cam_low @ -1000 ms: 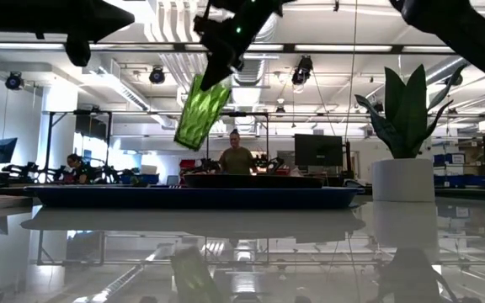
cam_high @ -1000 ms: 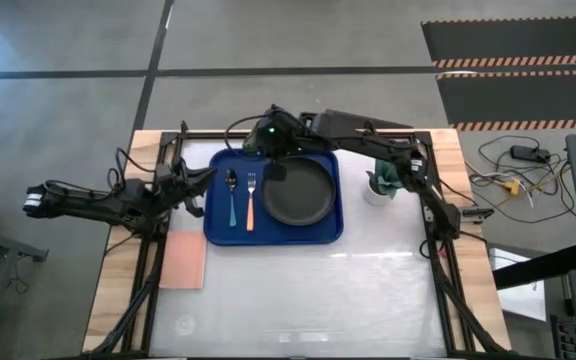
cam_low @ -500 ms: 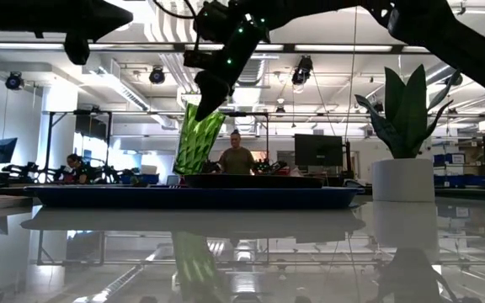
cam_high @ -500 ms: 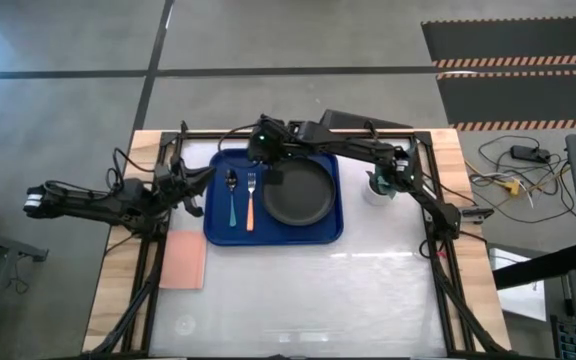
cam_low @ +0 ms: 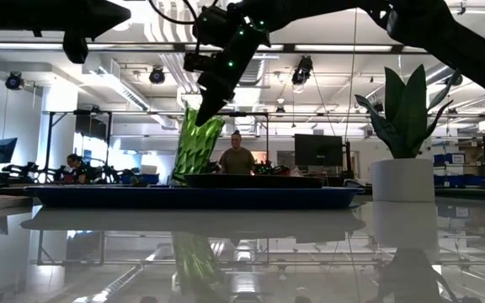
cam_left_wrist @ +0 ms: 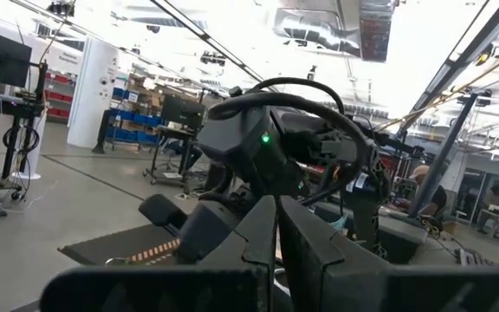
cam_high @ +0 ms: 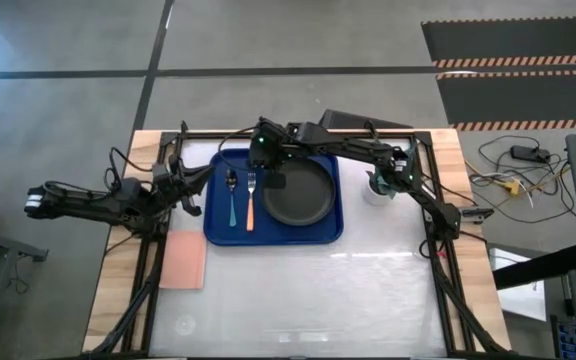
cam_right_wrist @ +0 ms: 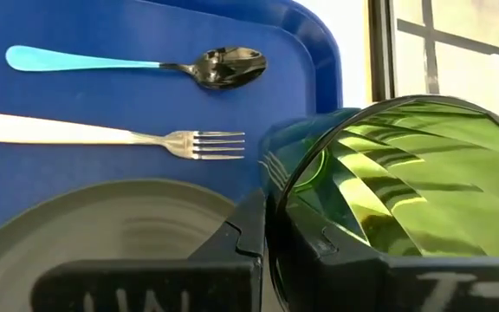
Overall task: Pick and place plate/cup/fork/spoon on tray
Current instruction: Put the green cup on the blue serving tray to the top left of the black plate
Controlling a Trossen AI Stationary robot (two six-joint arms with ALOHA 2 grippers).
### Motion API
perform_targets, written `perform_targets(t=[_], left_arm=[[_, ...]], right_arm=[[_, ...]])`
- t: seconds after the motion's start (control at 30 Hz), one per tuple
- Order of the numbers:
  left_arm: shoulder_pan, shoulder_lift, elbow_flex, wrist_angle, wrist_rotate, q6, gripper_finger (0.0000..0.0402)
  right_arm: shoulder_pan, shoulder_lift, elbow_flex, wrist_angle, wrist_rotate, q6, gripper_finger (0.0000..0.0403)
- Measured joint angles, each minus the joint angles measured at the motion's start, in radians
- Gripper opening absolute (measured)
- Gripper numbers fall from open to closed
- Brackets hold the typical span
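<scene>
Since a moment ago my right pincer [cam_high: 274, 172] has swung the cup [cam_low: 196, 145] from high and tilted down to the tray's [cam_high: 333, 236] far left part, and it now hangs nearly upright with its base about level with the rim. From above, the right arm reaches across the far edge of the table [cam_high: 298, 290] to about eleven o'clock of the plate [cam_high: 298, 192]; the cup itself is hidden under the wrist there. The spoon [cam_high: 231, 196] and fork [cam_high: 250, 200] lie side by side at nine o'clock of the plate, all three on the tray. My left pincer [cam_high: 200, 185] waits just off the tray's left edge, fingers together on nothing. At table height, the cup leans slightly, its top toward one o'clock, held by the rim; I cannot tell whether its base touches the tray yet. The left wrist view shows only my closed left fingers and the other arm's wrist beyond. Past my right wrist, the fingers are clamped on the cup's wall at the rim, one inside and one outside, with the fork tines and the plate's rim close below. To do this well I judge I should straighten the cup, lower slowly onto bare blue between the fork tines and the tray's far rim, not on either, and part the fingers only once the base sits flat.
</scene>
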Motion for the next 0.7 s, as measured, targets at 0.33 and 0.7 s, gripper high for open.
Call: perform_targets(t=[0.33,0.7], left_arm=[[0.000,0.000,0.000,0.000,-0.004,0.000,0.0000],[0.000,0.000,0.000,0.000,-0.002,0.000,0.0000]], right_arm=[[-0.002,0.003,-0.006,-0.002,0.000,0.000,0.0008],[-0.006,0.003,-0.041,0.011,0.002,0.016,0.0009]])
